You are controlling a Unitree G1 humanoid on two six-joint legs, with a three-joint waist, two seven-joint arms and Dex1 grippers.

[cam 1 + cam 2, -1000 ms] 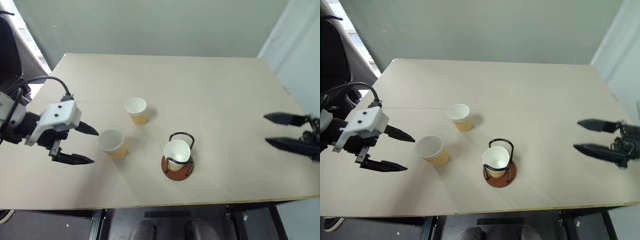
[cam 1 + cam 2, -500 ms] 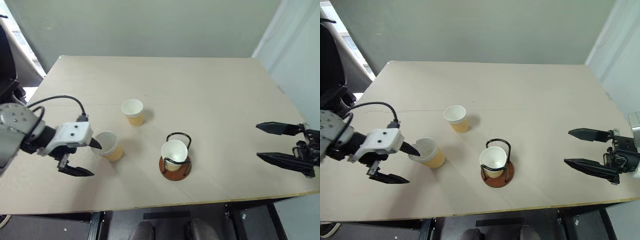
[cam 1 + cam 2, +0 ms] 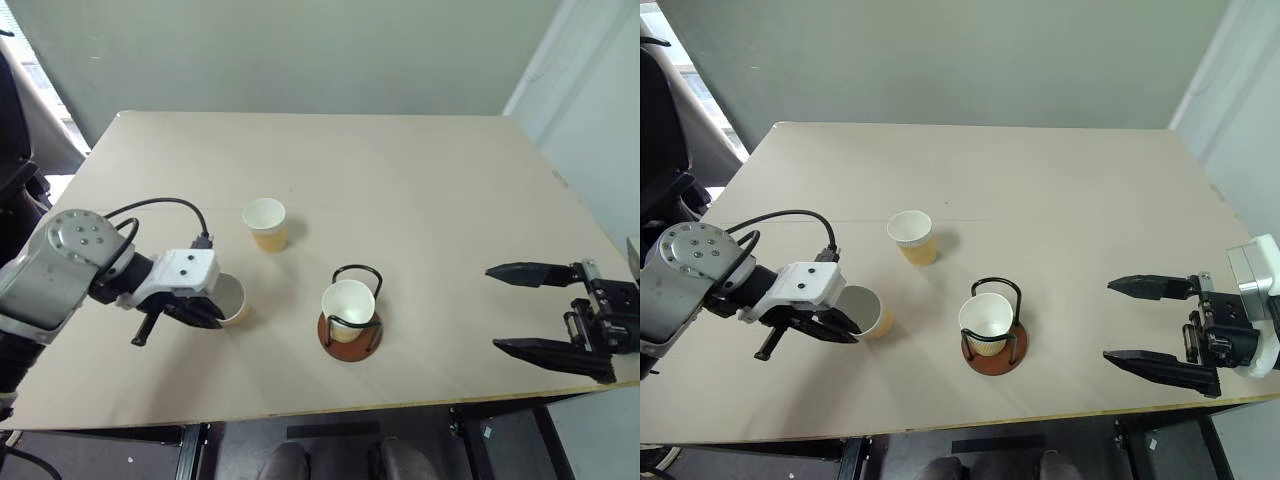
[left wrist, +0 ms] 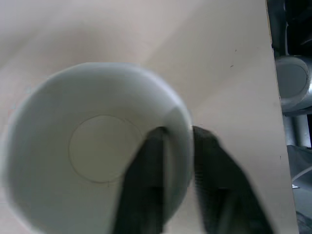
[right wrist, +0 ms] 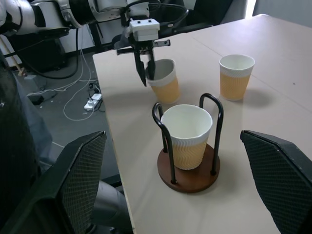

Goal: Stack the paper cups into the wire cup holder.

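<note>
Three paper cups stand on the table. One cup [image 3: 348, 303] sits upright in the wire cup holder [image 3: 352, 338], between its two black loops. Another cup [image 3: 264, 220] stands free farther back to the left. The third cup [image 3: 232, 298] is at the near left, and my left gripper [image 3: 208, 316] is shut on its rim. The left wrist view shows one finger [image 4: 146, 175] inside this cup [image 4: 87, 146] and the other outside. My right gripper [image 3: 491, 308] hovers open by the table's right front corner, pointing at the holder [image 5: 187, 173].
The beige table [image 3: 420, 180] has bare room behind and right of the holder. Its front edge [image 3: 330, 408] is close to the holder. A dark chair [image 3: 665, 150] stands off the table's left side. A black cable [image 3: 160, 205] loops over my left wrist.
My left gripper came down and to the right onto the near-left cup and shut on its rim. My right gripper drifted left toward the holder, still open.
</note>
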